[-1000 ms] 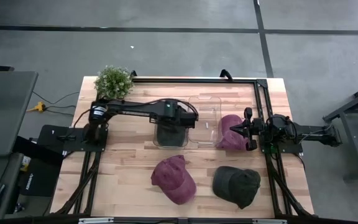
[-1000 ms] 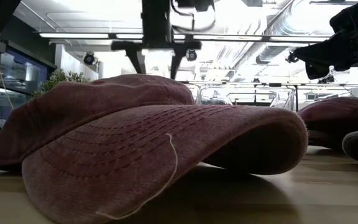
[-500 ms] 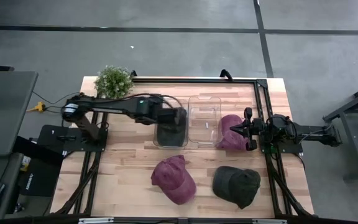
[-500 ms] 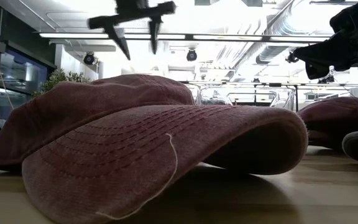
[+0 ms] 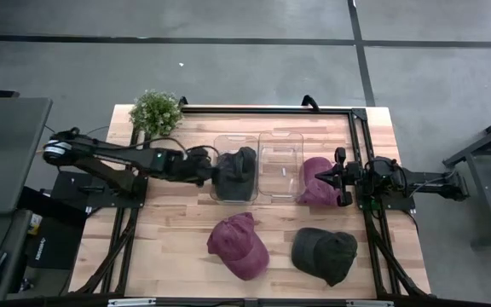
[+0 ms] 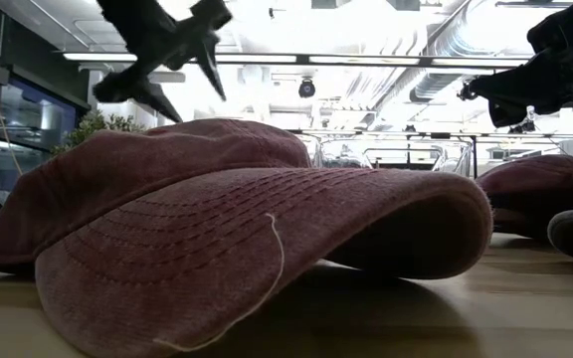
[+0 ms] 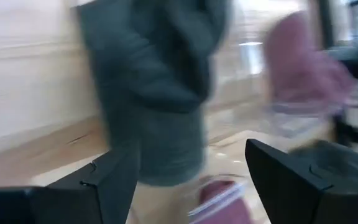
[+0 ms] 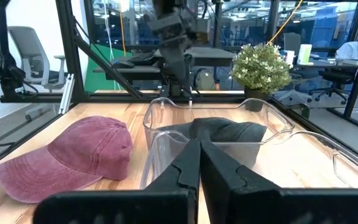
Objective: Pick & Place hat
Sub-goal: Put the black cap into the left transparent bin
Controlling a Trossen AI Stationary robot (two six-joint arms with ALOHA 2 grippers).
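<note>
A dark hat (image 5: 235, 173) lies in the left of two clear bins (image 5: 222, 143); it also shows in the left wrist view (image 7: 154, 93) and the right wrist view (image 8: 225, 132). My left gripper (image 5: 209, 168) is open and empty just left of that bin, its fingers wide apart (image 7: 191, 183), raised above the table (image 6: 162, 88). My right gripper (image 5: 337, 177) is shut (image 8: 199, 165) and hangs above a maroon hat (image 5: 315, 183) at the table's right, clear of it (image 6: 485, 94). A second maroon hat (image 5: 239, 246) and a dark green hat (image 5: 324, 254) lie near the front edge.
The second clear bin (image 5: 281, 158) stands right of the first. A potted plant (image 5: 156, 111) stands at the far left corner. A black frame (image 5: 361, 136) runs along the table's far and right sides. Bare wood lies at the front left.
My left gripper has drawn back from above the left bin toward the table's left edge, tipping as it went, and has stayed open. The dark hat stays in the bin. My right arm has kept still.
</note>
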